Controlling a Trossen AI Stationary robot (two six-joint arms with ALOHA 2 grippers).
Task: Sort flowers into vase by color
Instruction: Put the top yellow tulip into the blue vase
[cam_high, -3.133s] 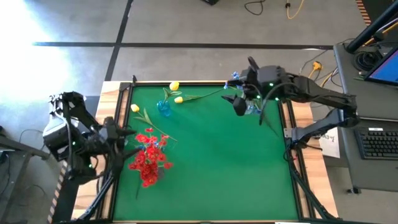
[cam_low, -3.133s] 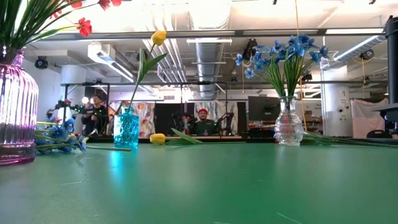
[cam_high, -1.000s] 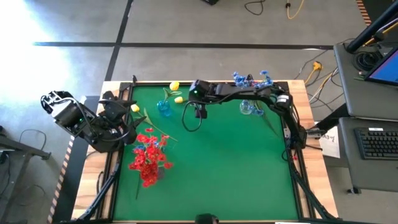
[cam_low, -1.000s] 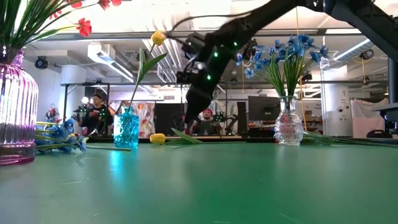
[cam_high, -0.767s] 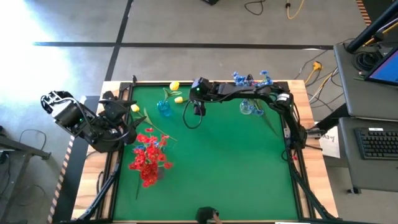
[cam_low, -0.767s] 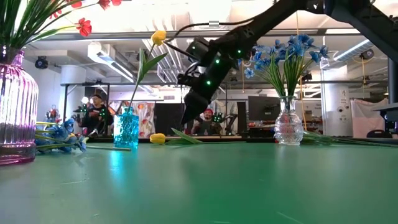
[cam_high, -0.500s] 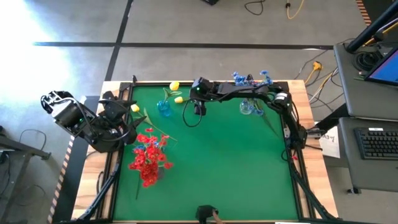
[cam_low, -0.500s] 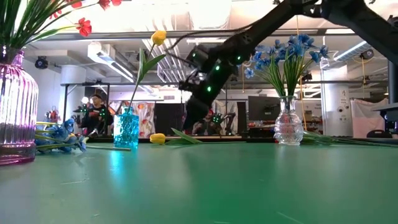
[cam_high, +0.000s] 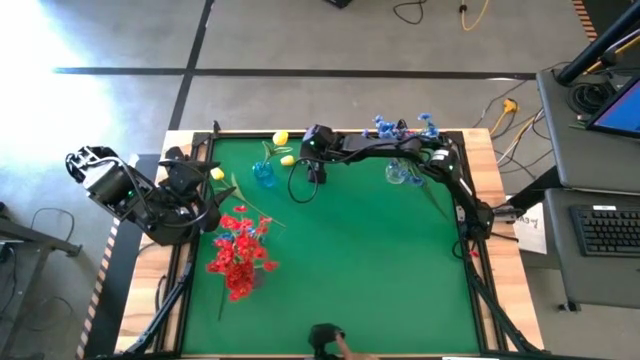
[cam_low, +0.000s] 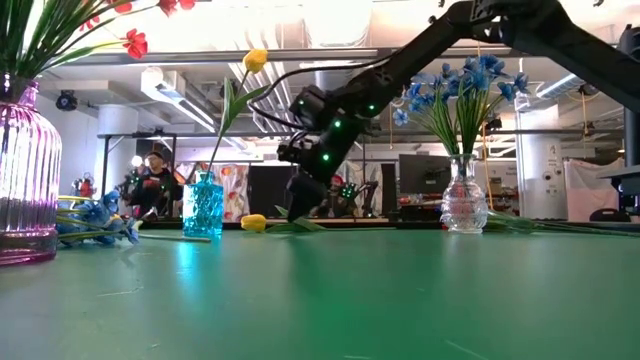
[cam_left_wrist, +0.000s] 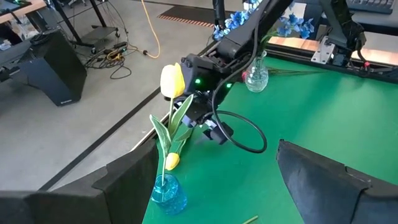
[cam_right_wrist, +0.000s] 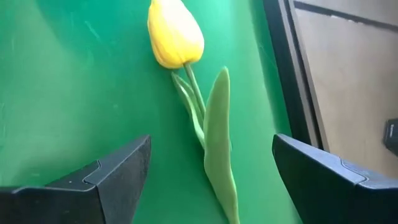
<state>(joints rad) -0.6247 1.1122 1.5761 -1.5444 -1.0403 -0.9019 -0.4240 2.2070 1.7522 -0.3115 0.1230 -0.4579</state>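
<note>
Green tabletop (cam_high: 350, 260), yellow tulip (cam_right_wrist: 175, 36) with green leaf and stem, red flowers (cam_high: 238, 255), blue flowers (cam_low: 462, 85) in clear vase (cam_low: 464, 205), ribbed pink vase (cam_low: 25, 180), teal-blue vase (cam_low: 203, 206), dark fingers (cam_right_wrist: 112, 177)

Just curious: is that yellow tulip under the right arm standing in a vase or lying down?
Lying down: the yellow tulip rests flat on the green table.

Right gripper (cam_high: 314, 176) lowered, jaws apart, left gripper (cam_high: 205, 205) apparently open, waiting

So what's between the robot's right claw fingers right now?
In the right wrist view, the lying yellow tulip has its stem and leaf in the gap of the open right gripper, above the green mat.
</note>
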